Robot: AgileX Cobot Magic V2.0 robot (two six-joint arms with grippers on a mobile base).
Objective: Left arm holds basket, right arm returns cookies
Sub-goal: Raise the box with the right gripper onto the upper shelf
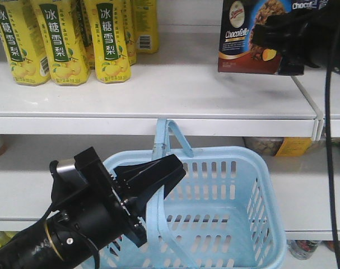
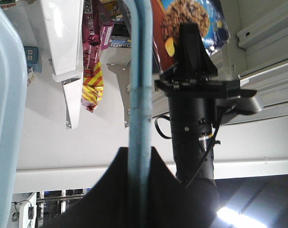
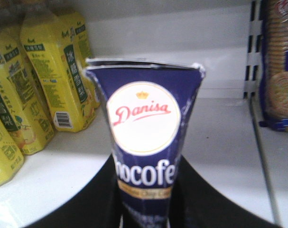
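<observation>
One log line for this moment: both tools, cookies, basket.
left tool: shut on basket handle | right tool: shut on cookies | cookies: upright at top shelf | basket: empty

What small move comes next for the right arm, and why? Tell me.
Probably keep the right tool shut and move the cookies into place: it grips the cookies upright, still moving them over the upper shelf right of the yellow bottles. The left tool holds the basket handle.

Front view faces the shelf [image 1: 158, 89] from just above the basket [image 1: 237, 185]. Left wrist looks up along the basket handle [image 2: 140, 95]. Right wrist sits close behind the cookies [image 3: 144, 142], seen in all views.
</observation>
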